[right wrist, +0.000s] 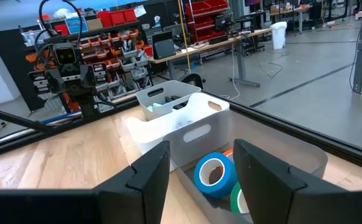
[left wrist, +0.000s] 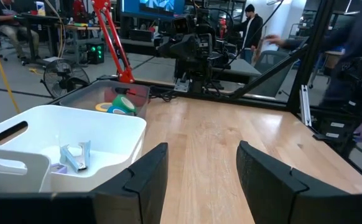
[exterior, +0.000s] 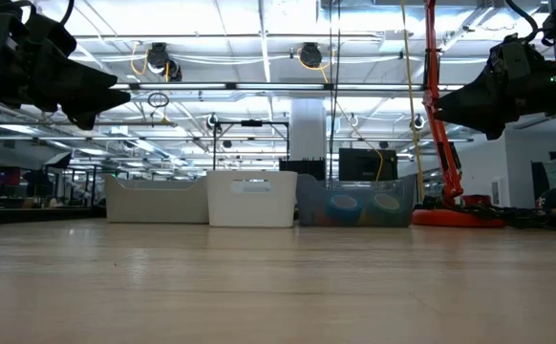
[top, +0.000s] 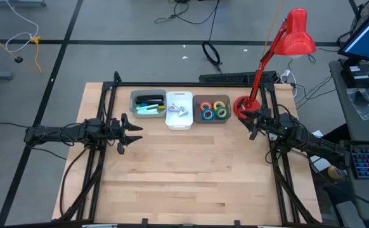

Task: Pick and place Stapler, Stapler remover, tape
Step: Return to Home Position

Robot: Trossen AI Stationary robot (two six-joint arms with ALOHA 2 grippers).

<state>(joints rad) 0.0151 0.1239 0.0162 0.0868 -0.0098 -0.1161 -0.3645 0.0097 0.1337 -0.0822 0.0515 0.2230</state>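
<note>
High view showed my left gripper (top: 135, 133) and right gripper (top: 250, 125) spread wide and empty, parked apart since sorting looked finished: the tape (top: 212, 111) lay in the dark bin (top: 211, 123) just beside my right gripper, the stapler (top: 149, 99) in the grey bin (top: 132, 105) near my left.

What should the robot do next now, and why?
Probably just tuck both arms back to rest. The four tape rolls lie in the dark bin, a staple remover in the white bin, and nothing loose shows on the table. The left claw and right claw hang open and empty at the table's sides.
</note>
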